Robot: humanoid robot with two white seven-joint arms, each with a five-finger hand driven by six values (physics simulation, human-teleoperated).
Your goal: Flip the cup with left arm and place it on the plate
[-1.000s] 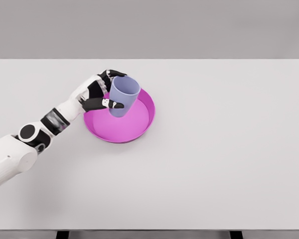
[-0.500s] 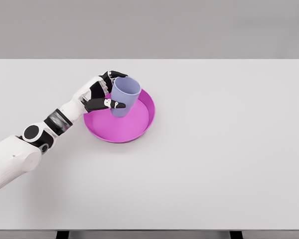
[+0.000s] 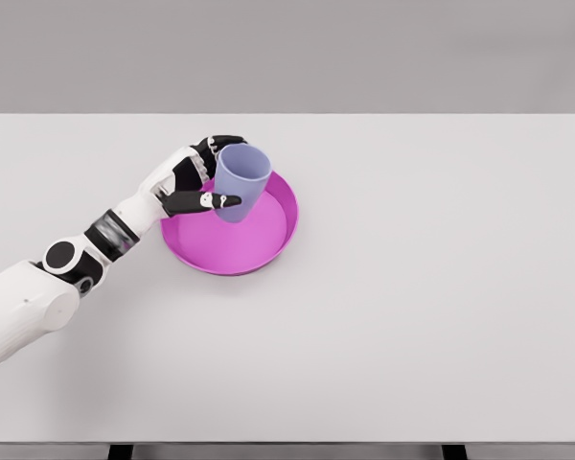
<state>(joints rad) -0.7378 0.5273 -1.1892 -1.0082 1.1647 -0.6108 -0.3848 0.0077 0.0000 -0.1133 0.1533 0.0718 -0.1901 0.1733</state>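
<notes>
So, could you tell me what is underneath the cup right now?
The pink plate lies under the cup, held by the left hand. Whether its base touches the plate is hidden.

Left arm extended from lower left, left hand [image 3: 194, 182] raised, fingers [image 3: 203, 200] curled in a grasp.

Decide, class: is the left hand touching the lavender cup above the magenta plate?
Touching. The head view shows the left hand wrapped around the lavender cup, thumb across its near side and fingers behind its rim, over the magenta plate.
</notes>
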